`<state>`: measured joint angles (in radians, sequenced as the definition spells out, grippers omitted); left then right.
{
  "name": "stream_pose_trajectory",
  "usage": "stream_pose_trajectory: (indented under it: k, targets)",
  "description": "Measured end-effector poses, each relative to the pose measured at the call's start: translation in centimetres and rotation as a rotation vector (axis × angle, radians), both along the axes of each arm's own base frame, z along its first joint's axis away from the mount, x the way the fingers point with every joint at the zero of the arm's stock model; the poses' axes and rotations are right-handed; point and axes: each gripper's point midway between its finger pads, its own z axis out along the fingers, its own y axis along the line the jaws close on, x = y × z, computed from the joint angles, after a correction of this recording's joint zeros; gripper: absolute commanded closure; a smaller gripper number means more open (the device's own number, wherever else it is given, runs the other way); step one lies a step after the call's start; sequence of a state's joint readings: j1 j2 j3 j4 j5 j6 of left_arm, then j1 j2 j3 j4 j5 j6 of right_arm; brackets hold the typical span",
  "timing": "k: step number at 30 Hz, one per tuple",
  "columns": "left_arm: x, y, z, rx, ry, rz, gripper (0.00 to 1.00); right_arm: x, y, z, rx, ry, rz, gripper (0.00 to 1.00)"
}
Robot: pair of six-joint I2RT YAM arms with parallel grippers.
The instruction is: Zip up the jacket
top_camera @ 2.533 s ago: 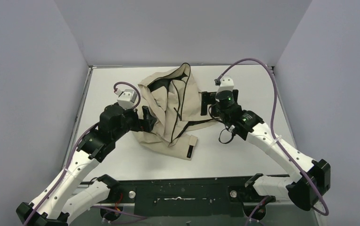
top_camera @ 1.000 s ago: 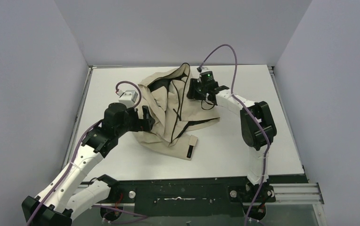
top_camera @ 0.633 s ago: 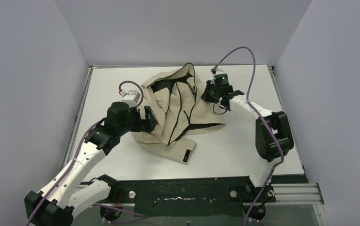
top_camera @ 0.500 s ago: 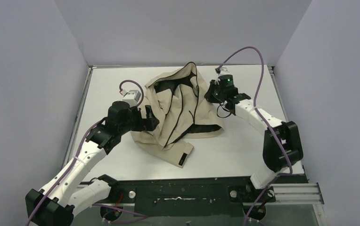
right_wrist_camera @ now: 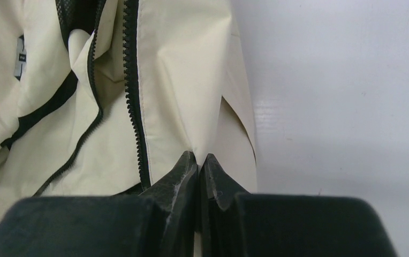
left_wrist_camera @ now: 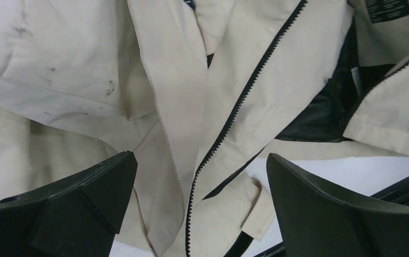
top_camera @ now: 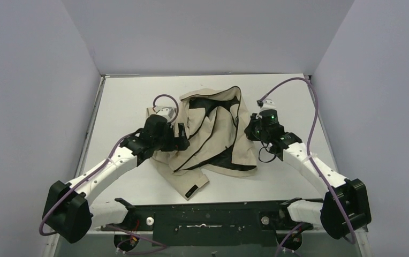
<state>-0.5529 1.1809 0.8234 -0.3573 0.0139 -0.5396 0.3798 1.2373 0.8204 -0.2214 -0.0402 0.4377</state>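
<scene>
The beige jacket point(top_camera: 221, 115) lies crumpled and unzipped in the middle of the table, black lining showing in its folds. My right gripper point(top_camera: 250, 131) is at its right edge. In the right wrist view this gripper point(right_wrist_camera: 201, 158) is shut on a pinched fold of beige fabric, just right of a line of dark zipper teeth point(right_wrist_camera: 133, 101). My left gripper point(top_camera: 182, 136) hovers over the jacket's left part. Seen from the left wrist, that gripper point(left_wrist_camera: 199, 206) is open, its jaws wide apart with nothing between them. Another run of zipper teeth point(left_wrist_camera: 234, 115) passes below it.
The white table point(top_camera: 127, 101) is enclosed by grey walls on three sides. A black rail point(top_camera: 207, 217) runs along the near edge. A sleeve end with a black tab point(top_camera: 191, 190) lies near the front. Purple cables loop above both wrists.
My right gripper has shut on the jacket's right edge and dragged it rightward and nearer. My left arm has followed to the right, still open.
</scene>
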Motion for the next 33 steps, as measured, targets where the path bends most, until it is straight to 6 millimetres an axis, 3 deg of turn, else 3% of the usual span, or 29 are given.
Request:
stream_pose_trajectory:
  k: [4, 7, 11, 15, 16, 19, 25, 28, 33]
  targets:
    - [0.3, -0.3, -2.2, 0.063, 0.047, 0.005, 0.1, -1.3, 0.1, -0.3, 0.005, 0.006, 0.011, 1.0]
    - [0.8, -0.3, -3.5, 0.105, 0.071, 0.018, 0.21, -1.8, 0.3, -0.1, 0.015, -0.002, 0.017, 1.0]
    - [1.5, -0.3, -4.6, 0.147, 0.086, 0.043, 0.55, -2.2, 0.3, 0.2, 0.022, -0.012, 0.019, 1.0]
    - [2.7, -0.4, -4.3, 0.176, 0.063, 0.075, 0.95, -2.5, 0.2, 0.6, 0.023, -0.024, 0.016, 1.0]
    - [3.1, -0.4, -4.1, 0.18, 0.055, 0.084, 1.0, -2.5, 0.1, 0.9, 0.025, -0.031, 0.015, 1.0]
    - [4.3, -0.4, -3.3, 0.197, 0.028, 0.107, 1.0, -2.6, 0.0, 1.5, 0.031, -0.047, 0.013, 1.0]
    - [6.3, -0.1, 0.4, 0.224, -0.038, 0.152, 1.0, -2.9, -1.0, 2.3, 0.008, -0.069, -0.02, 1.0]
    - [7.4, 0.2, 4.0, 0.218, -0.097, 0.172, 1.0, -2.8, -1.6, 2.9, -0.016, -0.084, -0.043, 1.0]
    - [8.2, 3.1, 12.6, 0.169, -0.257, 0.247, 1.0, -2.2, -2.3, 4.0, -0.038, -0.115, -0.074, 1.0]
